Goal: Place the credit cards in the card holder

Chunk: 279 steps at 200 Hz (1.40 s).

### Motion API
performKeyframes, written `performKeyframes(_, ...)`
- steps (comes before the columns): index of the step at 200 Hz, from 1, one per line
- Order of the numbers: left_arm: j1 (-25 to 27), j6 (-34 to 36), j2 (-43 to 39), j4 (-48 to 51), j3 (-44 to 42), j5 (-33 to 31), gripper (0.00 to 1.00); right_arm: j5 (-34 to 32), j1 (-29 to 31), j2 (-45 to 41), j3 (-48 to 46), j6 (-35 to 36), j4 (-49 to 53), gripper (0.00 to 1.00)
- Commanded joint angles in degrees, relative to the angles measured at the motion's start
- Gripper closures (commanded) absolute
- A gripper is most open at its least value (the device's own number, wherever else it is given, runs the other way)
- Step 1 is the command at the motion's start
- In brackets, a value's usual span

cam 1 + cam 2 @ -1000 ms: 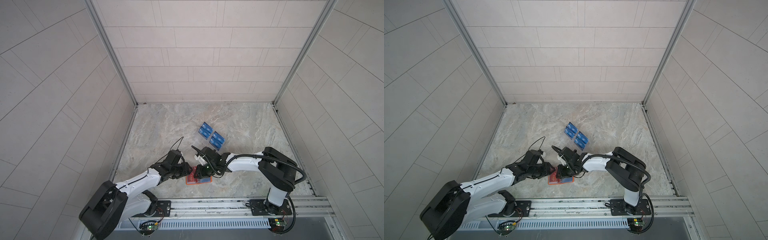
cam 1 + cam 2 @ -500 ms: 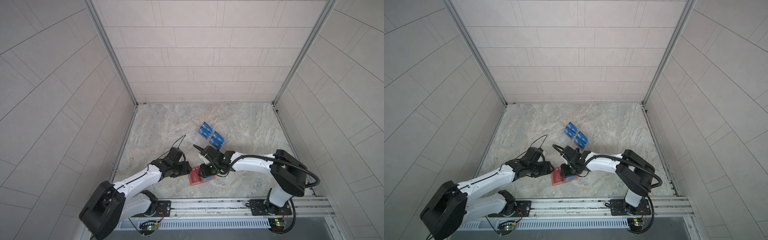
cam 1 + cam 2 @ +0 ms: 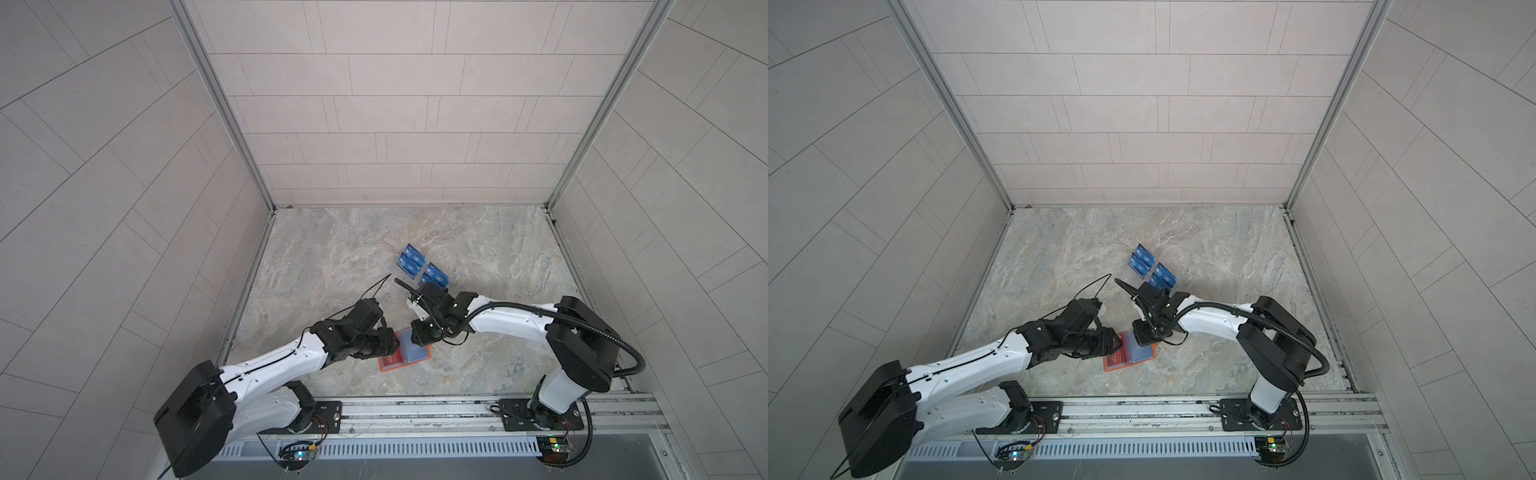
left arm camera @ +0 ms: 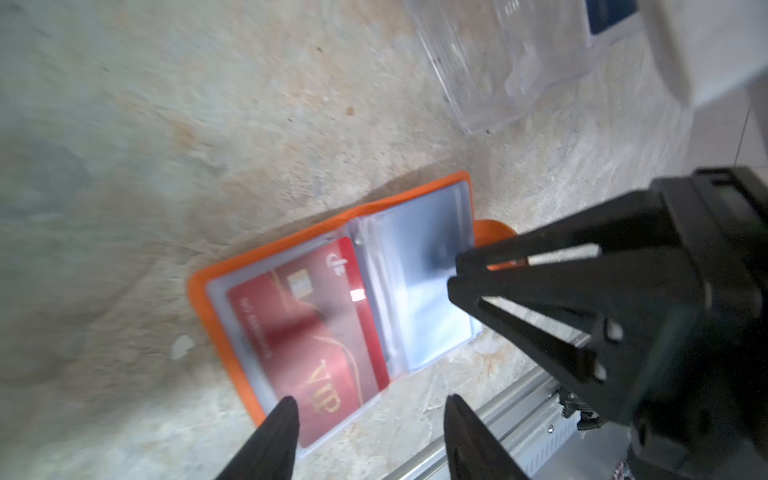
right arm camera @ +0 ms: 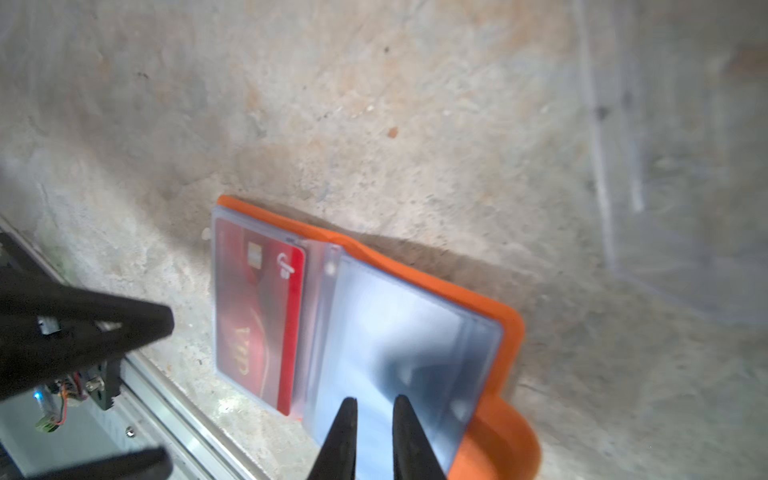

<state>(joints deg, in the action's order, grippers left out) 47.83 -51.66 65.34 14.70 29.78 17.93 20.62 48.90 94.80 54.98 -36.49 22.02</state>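
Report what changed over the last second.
The right gripper drew back rightward across the card holder, uncovering more of its clear page, and its elbow swung outward. The holder seems to have turned slightly. The left gripper stays over the red card, jaws apart. The blue cards did not move.

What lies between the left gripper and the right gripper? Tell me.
The open card holder lies there: its red card nearer the left gripper, its empty sleeve at the right gripper. The left wrist view shows it.
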Motion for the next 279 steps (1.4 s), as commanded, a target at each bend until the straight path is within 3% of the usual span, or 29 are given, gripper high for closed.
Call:
performKeyframes(1,2.2,-4.4,2.9,-5.0,1.2,-1.7,0.40,-2.6,-0.5,-1.5,-1.1,2.8,2.4,0.80)
performKeyframes(41,2.7,-6.1,7.1,-11.0,0.1,-1.6,0.42,-4.7,-0.6,-1.5,-3.9,2.4,2.0,0.79)
performKeyframes(84,1.7,-1.2,9.8,-6.9,-0.1,-1.8,0.42,-4.9,0.0,-3.3,-8.3,-0.8,0.4,0.79)
performKeyframes(136,-3.1,5.1,8.5,-2.1,0.3,0.0,0.42,-4.7,3.3,-3.7,-10.5,-4.7,-1.0,0.80)
performKeyframes(190,-3.5,7.6,8.9,-0.3,1.9,0.7,0.42,-1.0,4.8,-4.6,-12.4,-9.5,-5.4,0.82)
performKeyframes(232,-3.9,8.1,8.6,0.3,1.6,0.7,0.41,-6.7,4.1,-7.9,-9.4,-7.0,3.0,0.79)
performKeyframes(279,-4.1,9.0,8.0,1.5,4.0,2.3,0.41,-5.4,3.7,-9.3,-9.4,-7.2,3.7,0.79)
